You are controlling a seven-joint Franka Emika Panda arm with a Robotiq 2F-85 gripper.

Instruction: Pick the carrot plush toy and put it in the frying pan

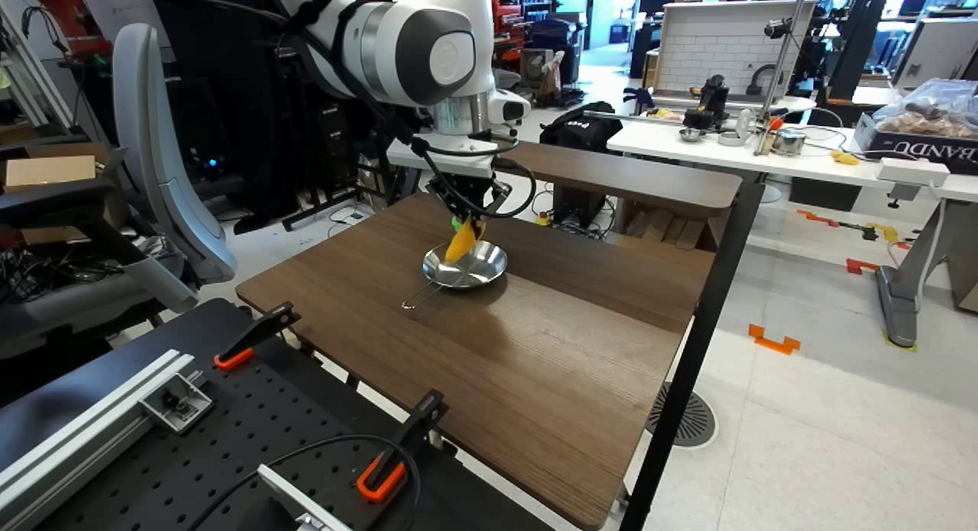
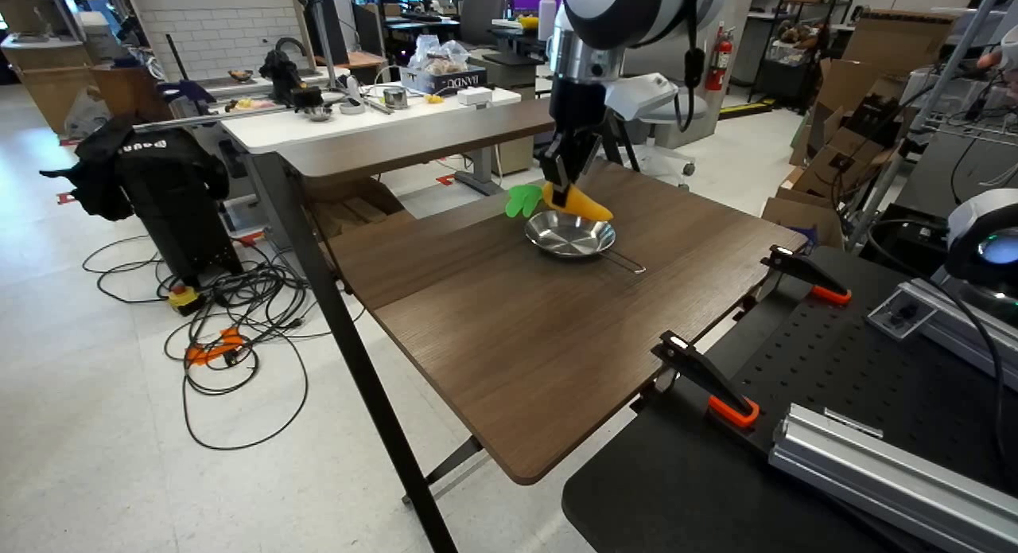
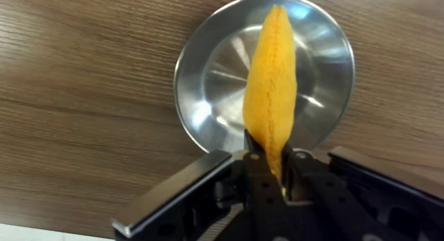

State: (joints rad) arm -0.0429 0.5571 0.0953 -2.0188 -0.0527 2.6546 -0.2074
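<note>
The carrot plush toy is a tapered orange-yellow shape with a green tuft, seen best in an exterior view. My gripper is shut on its thick end, beside the tuft. The frying pan is shiny, round and shallow, and stands on the brown table. It also shows in an exterior view. In the wrist view the toy spans the pan, its tip near the handle side. My gripper is over the opposite rim. The toy appears slightly above the pan. The tuft is hidden in the wrist view.
The pan's thin wire handle points toward the black perforated bench. Black clamps with orange pads grip the bench edge. A raised brown shelf runs along the table's back. A dark post stands at one table side.
</note>
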